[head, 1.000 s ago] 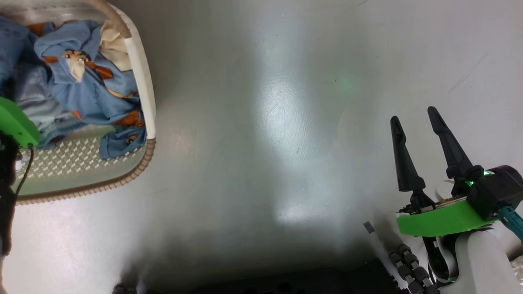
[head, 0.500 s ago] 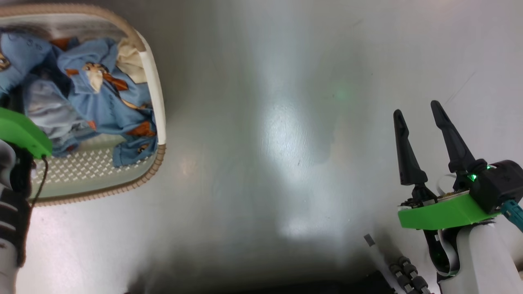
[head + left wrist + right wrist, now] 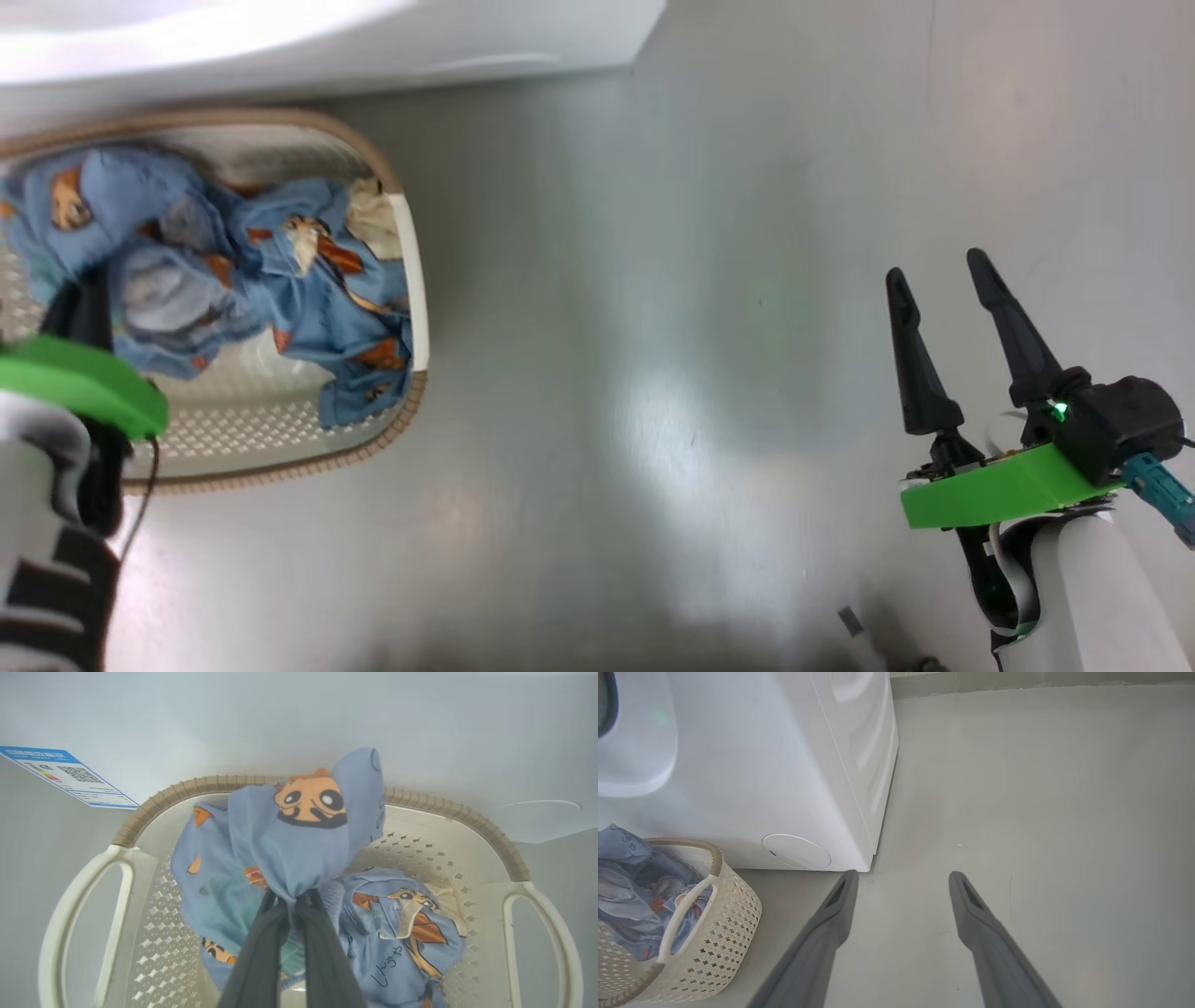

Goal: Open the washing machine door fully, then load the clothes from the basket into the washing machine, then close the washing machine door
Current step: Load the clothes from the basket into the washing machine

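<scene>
Grey floor [image 3: 709, 280]; crumpled cartoon-print blue clothes [image 3: 289, 858]

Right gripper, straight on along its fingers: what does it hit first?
Probably bare floor. The right gripper, jaws open, points just past the lower corner of the washing machine. Depth is unclear, so the finger nearer that corner might clip it.

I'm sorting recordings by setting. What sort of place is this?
Probably a laundry corner, or a test room set up as one: a white washing machine stands on a bare grey floor, and a cream basket of light-blue clothes sits before it.
</scene>
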